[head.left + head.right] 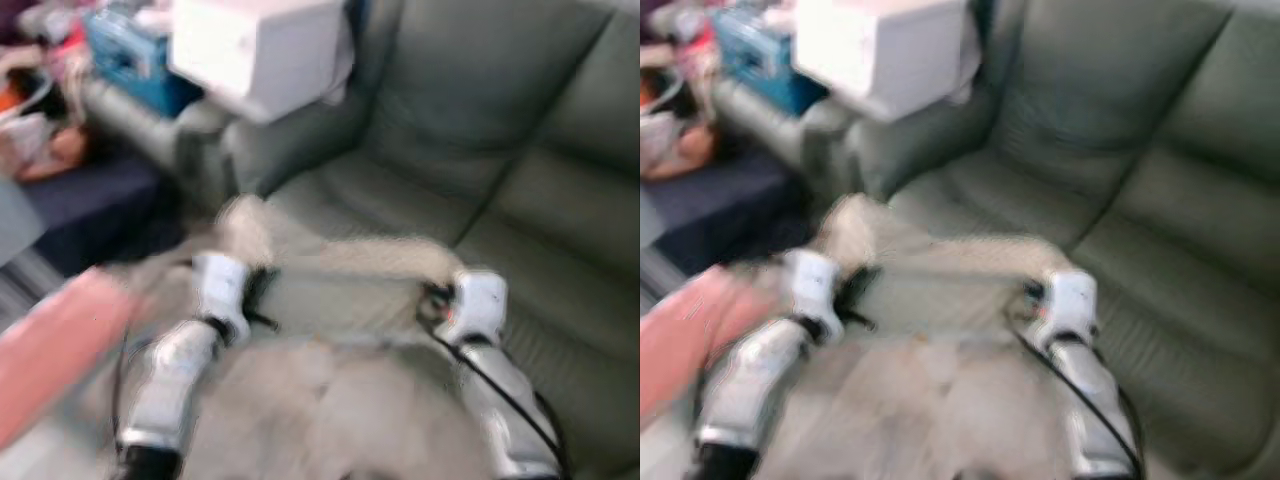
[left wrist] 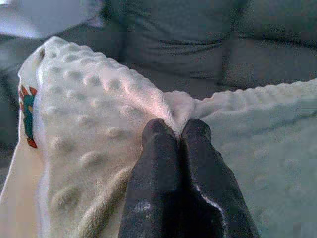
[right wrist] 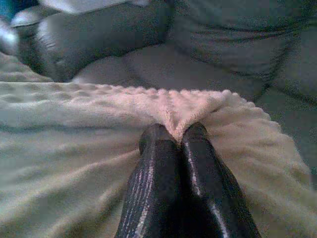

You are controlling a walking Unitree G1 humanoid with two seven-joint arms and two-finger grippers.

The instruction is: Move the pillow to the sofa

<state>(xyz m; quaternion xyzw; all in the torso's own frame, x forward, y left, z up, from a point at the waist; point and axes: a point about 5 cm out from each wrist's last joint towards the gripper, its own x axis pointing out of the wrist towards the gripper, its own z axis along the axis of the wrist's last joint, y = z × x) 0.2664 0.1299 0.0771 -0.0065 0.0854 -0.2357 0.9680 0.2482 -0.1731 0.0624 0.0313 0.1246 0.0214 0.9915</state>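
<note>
Cream pillow (image 1: 340,300) is held in front of the grey sofa (image 1: 520,200) seat, head views blurred; left gripper (image 2: 176,134) and right gripper (image 3: 173,136) are each pinched tight on its edge; both should be released together once lowered.

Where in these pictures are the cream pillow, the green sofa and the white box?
pillow (image 2: 89,124): left wrist view, its bumpy cream cover.
sofa (image 1: 470,130): left eye view, the green back cushion.
white box (image 1: 260,45): left eye view, its front face, on the sofa's arm.

Both eye views motion-blurred; pillow (image 1: 330,300) cut off at bottom edge
</note>
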